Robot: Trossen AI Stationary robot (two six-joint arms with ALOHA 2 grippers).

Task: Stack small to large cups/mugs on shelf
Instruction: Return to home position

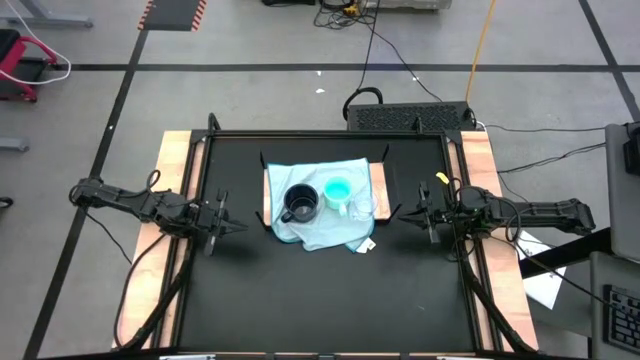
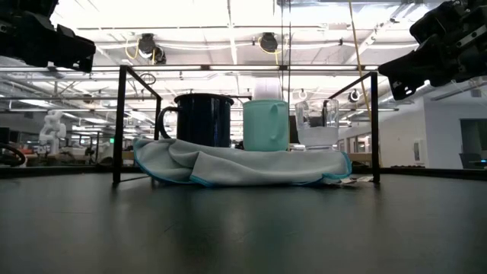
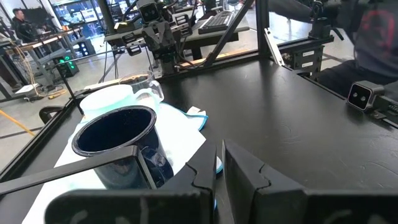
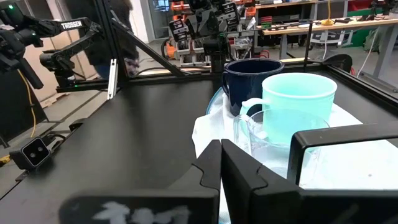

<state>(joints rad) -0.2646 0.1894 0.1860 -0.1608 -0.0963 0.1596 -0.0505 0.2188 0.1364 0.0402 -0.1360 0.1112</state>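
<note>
Cloth (image 1: 322,233), rumpled blue, bears black mug (image 1: 300,204), turquoise cup (image 1: 337,189), seemingly empty clear cup (image 1: 361,208). Left gripper (image 1: 238,228) and right gripper (image 1: 401,212) flank it, fingers together.

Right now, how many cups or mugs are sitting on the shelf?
3, side by side on the cloth over the shelf: black mug toward the left arm, turquoise cup in the middle, clear cup toward the right arm. None nested; none looks hidden.

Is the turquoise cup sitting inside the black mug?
No, the turquoise cup stands beside the black mug on the cloth, between it and the clear cup.
</note>
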